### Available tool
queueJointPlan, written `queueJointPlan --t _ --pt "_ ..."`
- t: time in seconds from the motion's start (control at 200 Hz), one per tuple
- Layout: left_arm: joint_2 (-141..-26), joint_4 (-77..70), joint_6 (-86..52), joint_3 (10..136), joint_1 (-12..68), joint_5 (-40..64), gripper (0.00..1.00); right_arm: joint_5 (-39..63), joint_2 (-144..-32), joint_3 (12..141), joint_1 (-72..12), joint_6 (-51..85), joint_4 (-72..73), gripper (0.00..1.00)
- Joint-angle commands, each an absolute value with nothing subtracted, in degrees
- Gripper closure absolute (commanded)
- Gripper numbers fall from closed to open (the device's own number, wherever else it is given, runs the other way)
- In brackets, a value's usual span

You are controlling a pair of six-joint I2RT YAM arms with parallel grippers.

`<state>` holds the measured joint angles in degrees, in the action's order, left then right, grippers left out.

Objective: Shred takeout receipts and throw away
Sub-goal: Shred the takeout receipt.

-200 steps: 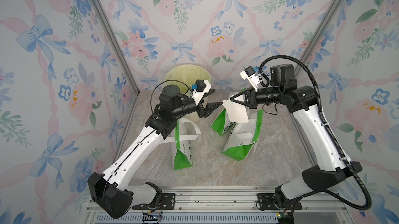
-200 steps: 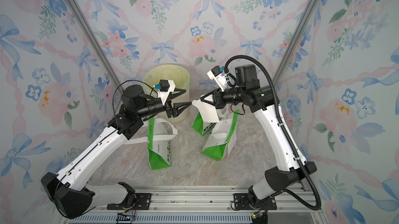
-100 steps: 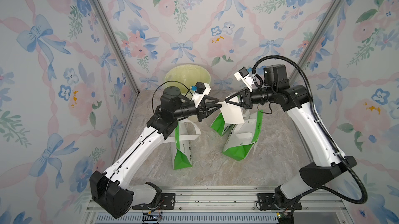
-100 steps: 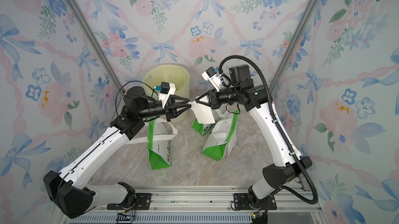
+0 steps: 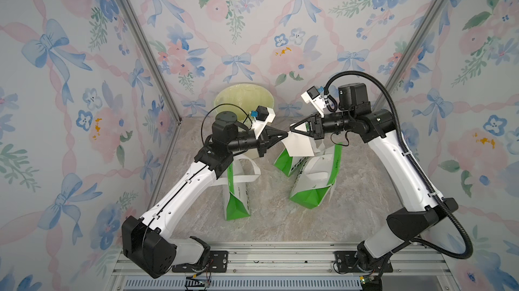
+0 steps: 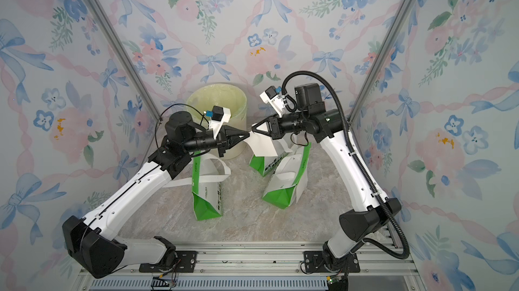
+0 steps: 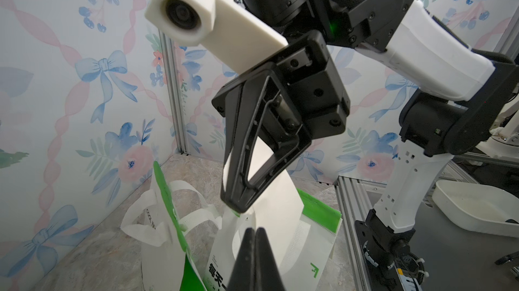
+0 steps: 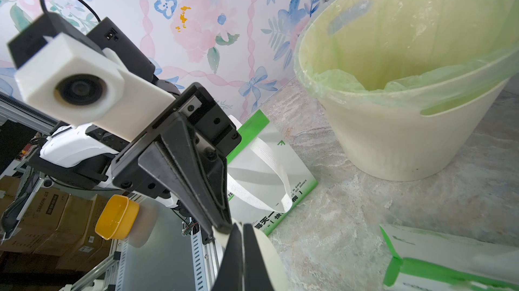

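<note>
**Two arms meeting in mid-air above the tabletop.** The takeout receipt point(image 5: 299, 146) — a plain white slip — hangs clear of the green-and-white bags point(image 5: 311, 199) below it and in front of the lined waste bin point(image 5: 241, 94). The left gripper point(image 5: 286, 135) and right gripper point(image 5: 292, 132) face each other tip to tip. Each has its jaws pressed together on the slip's upper edge, and the two pinch points sit just beside one another. The right wrist view shows the paper's edge caught at the left fingertips. The receipt lies below both sets of fingers. Its long axis runs downward, leaning toward the right arm's side, and its free lower end points at the bags. Neither arm is nearer. Judged step: tearing — with the grips this close, a rip would likely start at the top edge and follow the long axis
</note>
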<state>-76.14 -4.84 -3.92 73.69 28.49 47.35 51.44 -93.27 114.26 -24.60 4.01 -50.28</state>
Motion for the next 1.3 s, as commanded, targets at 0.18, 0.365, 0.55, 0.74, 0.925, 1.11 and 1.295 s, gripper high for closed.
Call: queueJointPlan --t 0.18,0.365,0.55,0.74,0.925,1.11,1.295 --pt "-71.17 -6.60 6.09 69.73 29.60 38.44 1.00 48.01 -92.67 109.86 -24.65 15.43 -37.73 1.00" --pt "-68.07 -7.07 14.54 66.93 32.83 33.28 1.00 42.88 -93.43 108.15 -24.79 21.67 -32.58 1.00" --pt "-65.95 -8.11 18.23 66.90 36.15 32.02 1.00 36.72 -95.86 109.01 -24.45 20.39 -35.95 1.00" --pt "-62.78 -9.78 18.30 67.02 37.41 31.18 1.00 33.86 -97.49 108.89 -23.56 20.10 -36.24 1.00" --pt "-60.28 -12.51 15.48 67.07 37.73 32.81 1.00 32.65 -98.94 109.23 -22.81 19.95 -35.99 1.00" --pt "-58.25 -19.05 11.21 66.45 37.79 32.09 1.00 32.01 -100.00 110.03 -22.35 19.55 -36.09 1.00" --pt "-58.87 -23.14 5.55 66.71 37.79 25.86 1.00 31.94 -100.23 111.59 -22.14 19.32 -36.41 1.00"
